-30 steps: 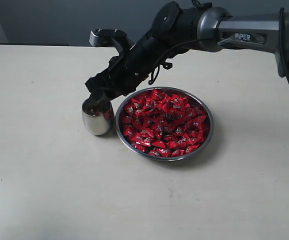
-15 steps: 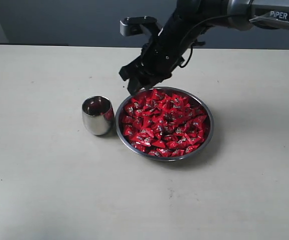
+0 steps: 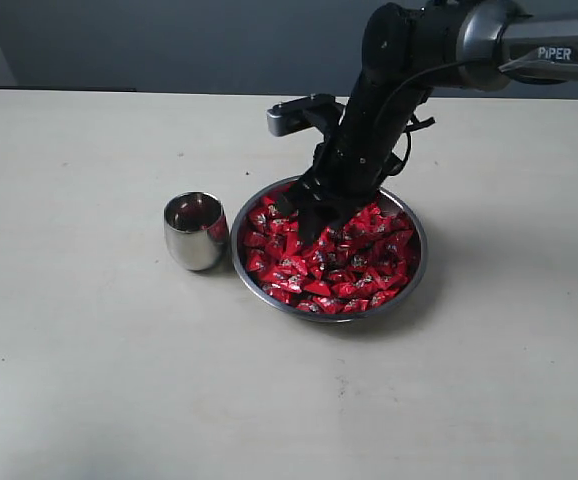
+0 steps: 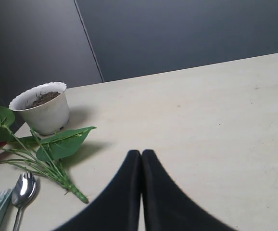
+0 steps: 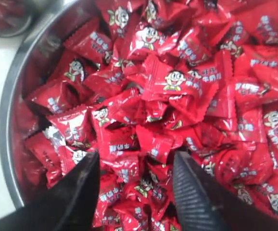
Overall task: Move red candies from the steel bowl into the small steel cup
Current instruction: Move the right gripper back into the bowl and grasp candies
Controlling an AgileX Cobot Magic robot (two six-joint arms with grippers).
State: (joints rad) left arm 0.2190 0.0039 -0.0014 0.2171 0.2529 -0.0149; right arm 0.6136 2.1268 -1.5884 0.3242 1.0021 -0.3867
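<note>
The steel bowl (image 3: pixel 416 262) sits mid-table, heaped with red candies (image 3: pixel 354 270). To its left, close by, stands the small steel cup (image 3: pixel 196 232), with something dark red inside. My right gripper (image 3: pixel 307 222) reaches down into the bowl's middle, open, its fingertips at the candy pile. In the right wrist view the fingers (image 5: pixel 79 192) straddle the red candies (image 5: pixel 172 79), close above them, with the bowl's rim (image 5: pixel 6 110) beside them. My left gripper (image 4: pixel 141 154) is shut on nothing, over bare table, away from the bowl.
The left wrist view shows a white plant pot (image 4: pixel 42 107), a leafy green stem (image 4: pixel 52 154) and a spoon (image 4: pixel 22 190) on the table. The right arm (image 3: pixel 449 40) stretches in from the upper right.
My right gripper has left the cup, swung right above the bowl's far-left rim, then dropped into the bowl with open fingers. The cup and bowl have not moved.
</note>
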